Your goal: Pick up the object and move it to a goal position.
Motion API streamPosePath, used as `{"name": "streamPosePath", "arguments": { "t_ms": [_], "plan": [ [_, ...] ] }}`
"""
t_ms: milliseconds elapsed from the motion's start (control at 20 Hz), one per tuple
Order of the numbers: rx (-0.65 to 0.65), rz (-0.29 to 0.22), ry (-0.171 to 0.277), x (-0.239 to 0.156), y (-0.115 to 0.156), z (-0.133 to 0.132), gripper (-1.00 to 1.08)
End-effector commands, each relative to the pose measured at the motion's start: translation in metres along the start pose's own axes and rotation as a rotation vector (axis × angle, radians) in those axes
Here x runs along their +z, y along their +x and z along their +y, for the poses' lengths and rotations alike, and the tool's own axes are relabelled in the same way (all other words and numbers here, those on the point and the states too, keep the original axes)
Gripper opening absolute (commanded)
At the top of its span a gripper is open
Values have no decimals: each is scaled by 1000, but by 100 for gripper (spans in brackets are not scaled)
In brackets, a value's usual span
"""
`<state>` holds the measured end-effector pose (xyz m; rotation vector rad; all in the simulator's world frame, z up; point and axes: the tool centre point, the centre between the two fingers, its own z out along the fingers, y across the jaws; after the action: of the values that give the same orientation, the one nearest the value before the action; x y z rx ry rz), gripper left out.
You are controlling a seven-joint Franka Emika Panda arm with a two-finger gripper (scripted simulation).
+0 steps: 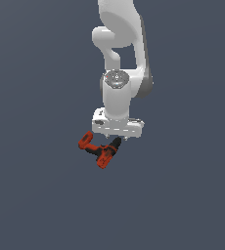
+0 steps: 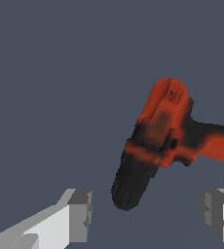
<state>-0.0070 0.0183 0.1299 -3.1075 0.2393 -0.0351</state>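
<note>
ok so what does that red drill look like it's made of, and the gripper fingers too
It's a simulator render, so this is only a guess. The drill reads as matte molded plastic: red-orange body, soft highlights. Its black chuck could be rubber or dull plastic. The gripper has flat pale gray fingers like painted metal or plastic; jaws open, apart from the drill.

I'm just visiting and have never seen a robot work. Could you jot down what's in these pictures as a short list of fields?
setting: simulator render, plain grey floor
arm: white, reaching down from above
drill: red-orange and black, lying on the floor
chuck: black, pointing toward the gap between the fingers
claw: open, fingers wide apart, nothing held
contact: none visible; fingers clear of the drill
task stage: drill not yet picked up
</note>
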Motion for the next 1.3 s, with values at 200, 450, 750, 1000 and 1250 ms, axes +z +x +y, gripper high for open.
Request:
{"name": "streamPosePath", "arguments": {
  "t_ms": [200,450,750,1000,1250],
  "plan": [
    [182,20,9,33,-9,2,68],
    [297,34,12,52,-16,5,68],
    [382,46,13,66,-21,8,68],
    [410,49,13,70,-23,9,68],
    [406,48,13,73,-23,8,68]
  ]
}}
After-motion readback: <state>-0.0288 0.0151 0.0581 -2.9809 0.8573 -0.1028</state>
